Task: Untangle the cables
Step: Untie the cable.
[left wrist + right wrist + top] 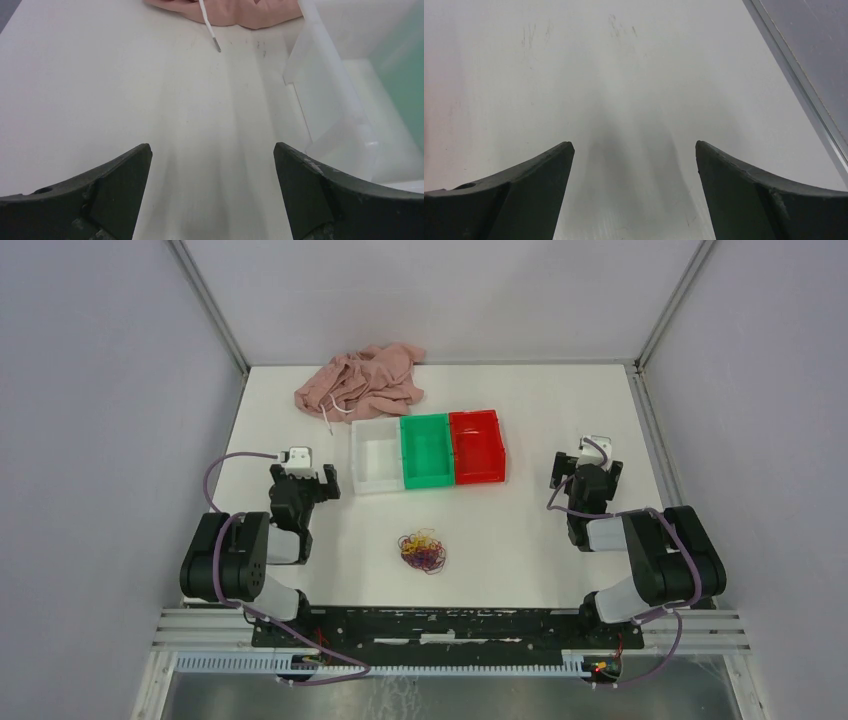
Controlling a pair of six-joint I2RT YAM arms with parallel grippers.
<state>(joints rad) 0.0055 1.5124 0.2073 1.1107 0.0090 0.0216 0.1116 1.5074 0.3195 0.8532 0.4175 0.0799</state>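
cables [423,551] in tangled clump just near side of green bin [427,450], untouched; left gripper [212,150] left of bin, right gripper [634,147] right of it; both jaws wide apart, empty

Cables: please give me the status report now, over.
Left end effector open, empty. Right end effector open, empty. Cables in one tangle between the arms, untouched. Nothing on them; bins stand beyond.

the cables [423,551] lie on the table [520,540] near its front edge, with a row of three bins [428,452] behind them. a garment [362,382] lies behind the bins to the left, and the left gripper [303,476] and right gripper [586,468] flank the row.
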